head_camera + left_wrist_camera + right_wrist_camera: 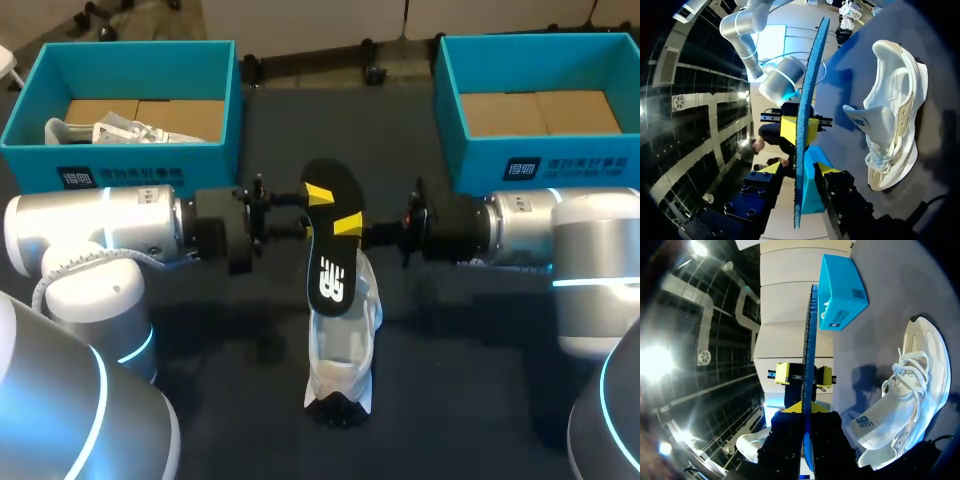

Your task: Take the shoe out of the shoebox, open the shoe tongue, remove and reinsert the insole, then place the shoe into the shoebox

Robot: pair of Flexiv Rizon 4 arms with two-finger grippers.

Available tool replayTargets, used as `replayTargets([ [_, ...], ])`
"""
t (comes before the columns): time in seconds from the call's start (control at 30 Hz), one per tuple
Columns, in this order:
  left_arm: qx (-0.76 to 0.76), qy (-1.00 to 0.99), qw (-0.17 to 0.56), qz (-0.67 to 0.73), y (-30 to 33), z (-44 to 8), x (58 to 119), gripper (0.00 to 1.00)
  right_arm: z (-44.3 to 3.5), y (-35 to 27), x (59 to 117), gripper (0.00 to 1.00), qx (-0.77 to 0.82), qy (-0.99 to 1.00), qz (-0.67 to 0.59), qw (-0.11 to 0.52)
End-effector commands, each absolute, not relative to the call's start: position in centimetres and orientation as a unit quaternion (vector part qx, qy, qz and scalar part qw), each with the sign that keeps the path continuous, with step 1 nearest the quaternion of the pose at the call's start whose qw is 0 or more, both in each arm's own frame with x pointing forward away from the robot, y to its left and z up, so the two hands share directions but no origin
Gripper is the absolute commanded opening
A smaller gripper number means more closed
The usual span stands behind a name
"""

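A black insole [328,250] with a white logo is held about level over the white shoe [345,350], which lies on the dark table. My right gripper [347,224] is shut on the insole's middle; in the right wrist view the blue edge of the insole [810,340] runs straight up out of that gripper [807,410]. My left gripper [318,192] stands at the insole's far end. In the left wrist view its yellow tips flank the insole [801,150], with a gap on each side of the gripper [799,170]. The shoe [892,125] lies beside it, tongue lifted.
A teal shoebox [130,165] at the back left holds another white shoe [115,130]. A second teal shoebox [540,160] at the back right shows only its cardboard floor. Bare dark table [450,400] lies to the shoe's right.
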State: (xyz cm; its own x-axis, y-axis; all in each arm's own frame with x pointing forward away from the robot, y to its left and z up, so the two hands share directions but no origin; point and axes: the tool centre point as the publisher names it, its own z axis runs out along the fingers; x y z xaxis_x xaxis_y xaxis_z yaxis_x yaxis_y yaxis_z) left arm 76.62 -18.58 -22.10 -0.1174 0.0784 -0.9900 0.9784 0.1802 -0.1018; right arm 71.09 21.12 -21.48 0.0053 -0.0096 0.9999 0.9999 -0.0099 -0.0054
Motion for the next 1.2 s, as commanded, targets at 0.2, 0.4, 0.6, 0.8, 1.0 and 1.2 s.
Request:
replayTargets([
  [0.2, 0.456, 0.590, 0.487, -0.455, -18.9, -22.2, 76.8, 0.38, -21.5, 21.1, 71.0, 0.00, -0.502, -0.493, -0.504, 0.501],
  [0.4, 0.464, 0.589, 0.484, -0.452, -19.0, -22.3, 76.9, 0.27, -21.5, 21.1, 71.0, 0.00, -0.502, -0.493, -0.504, 0.501],
  [0.6, 0.465, 0.590, 0.483, -0.450, -19.1, -22.6, 77.1, 0.00, -21.5, 21.1, 71.0, 0.00, -0.502, -0.493, -0.504, 0.501],
  [0.8, 0.468, 0.586, 0.485, -0.449, -19.0, -22.6, 76.9, 0.00, -21.4, 21.1, 71.0, 0.19, -0.498, -0.498, -0.503, 0.501],
  [1.0, 0.469, 0.583, 0.488, -0.450, -18.2, -22.2, 75.9, 0.00, -20.8, 19.8, 70.8, 1.00, -0.465, -0.523, -0.513, 0.498],
  [1.2, 0.465, 0.585, 0.481, -0.458, -16.9, -22.0, 74.4, 0.00, -20.3, 16.8, 70.6, 1.00, -0.435, -0.552, -0.526, 0.479],
])
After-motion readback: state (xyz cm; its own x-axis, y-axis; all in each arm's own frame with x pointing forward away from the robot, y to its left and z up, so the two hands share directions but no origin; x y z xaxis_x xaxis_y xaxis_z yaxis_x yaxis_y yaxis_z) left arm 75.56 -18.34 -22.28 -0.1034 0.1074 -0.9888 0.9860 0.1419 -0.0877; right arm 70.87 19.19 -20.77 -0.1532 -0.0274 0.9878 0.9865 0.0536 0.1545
